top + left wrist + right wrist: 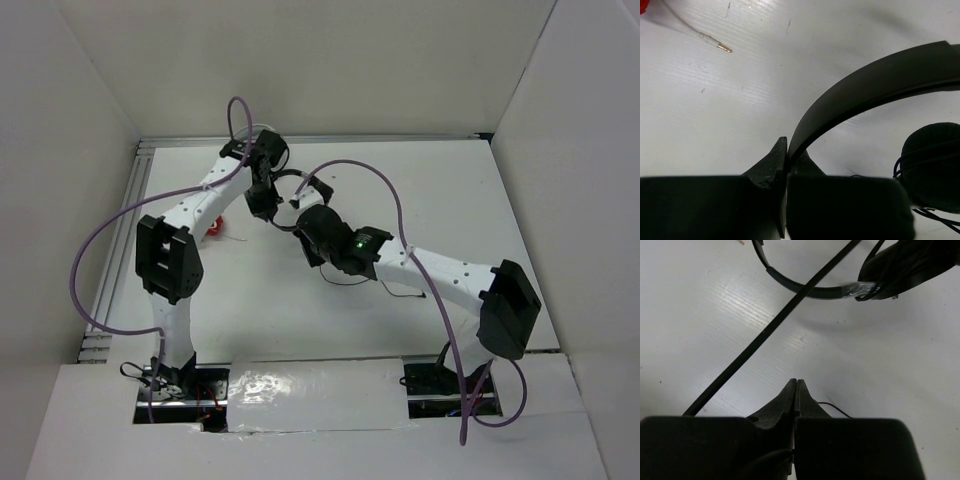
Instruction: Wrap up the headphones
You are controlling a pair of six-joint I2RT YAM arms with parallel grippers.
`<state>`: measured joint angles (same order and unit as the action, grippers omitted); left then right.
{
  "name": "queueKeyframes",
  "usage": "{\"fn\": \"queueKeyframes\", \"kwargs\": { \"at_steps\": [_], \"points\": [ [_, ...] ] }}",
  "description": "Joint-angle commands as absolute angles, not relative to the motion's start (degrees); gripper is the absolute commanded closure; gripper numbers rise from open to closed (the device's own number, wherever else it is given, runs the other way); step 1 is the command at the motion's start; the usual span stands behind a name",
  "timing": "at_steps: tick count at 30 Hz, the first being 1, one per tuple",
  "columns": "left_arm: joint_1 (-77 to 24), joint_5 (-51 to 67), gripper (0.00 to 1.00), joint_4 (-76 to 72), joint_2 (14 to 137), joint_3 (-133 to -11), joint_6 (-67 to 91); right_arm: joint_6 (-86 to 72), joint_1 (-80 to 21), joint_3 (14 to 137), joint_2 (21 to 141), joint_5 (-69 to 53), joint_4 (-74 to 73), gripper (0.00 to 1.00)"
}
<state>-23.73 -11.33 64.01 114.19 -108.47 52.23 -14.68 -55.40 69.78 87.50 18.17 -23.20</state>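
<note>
Left end effector (787, 152) grips the headphones (865, 87) — right end effector (796, 389) pressed closed.

Table (290, 320): white, matt, faintly ribbed surface with a few small scuffs; metal rail (300, 138) along the far edge.
Lying on it:
- red headphones (213, 229), left side, only partly in view;
- their white cable (690, 26), ending in a gold jack plug (722, 48), flat on the surface;
- thin black cable (405, 292) of the black headphones (865, 85), a loose stretch lying right of centre.
</note>
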Motion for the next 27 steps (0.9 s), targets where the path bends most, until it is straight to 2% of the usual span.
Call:
{"fn": "queueKeyframes", "kwargs": {
  "at_steps": [1, 5, 10, 17, 23, 27],
  "points": [
    [-23.9, -13.5, 1.00, 62.8, 109.7, -109.0, 55.7, -12.4, -56.4, 73.2, 86.6, 15.9, -18.3, 1.00],
    [-25.3, -14.8, 1.00, 63.1, 109.5, -107.8, 55.5, -9.9, -53.0, 77.6, 82.9, 15.8, -18.3, 1.00],
    [-26.6, -17.5, 1.00, 62.1, 108.7, -102.7, 55.5, -6.6, -44.7, 81.6, 76.6, 5.8, -20.5, 1.00],
    [-29.2, -17.1, 1.00, 53.9, 106.9, -97.0, 50.6, -3.8, -41.2, 88.4, 80.1, 2.8, -26.2, 1.00],
    [-31.2, -20.2, 1.00, 58.7, 111.4, -103.1, 50.8, -4.0, -41.5, 91.3, 85.8, -2.8, -28.0, 1.00],
    [-30.9, -20.7, 1.00, 64.5, 115.9, -110.3, 53.6, -4.2, -44.5, 88.0, 86.2, -2.8, -26.5, 1.00]
  ]
}}
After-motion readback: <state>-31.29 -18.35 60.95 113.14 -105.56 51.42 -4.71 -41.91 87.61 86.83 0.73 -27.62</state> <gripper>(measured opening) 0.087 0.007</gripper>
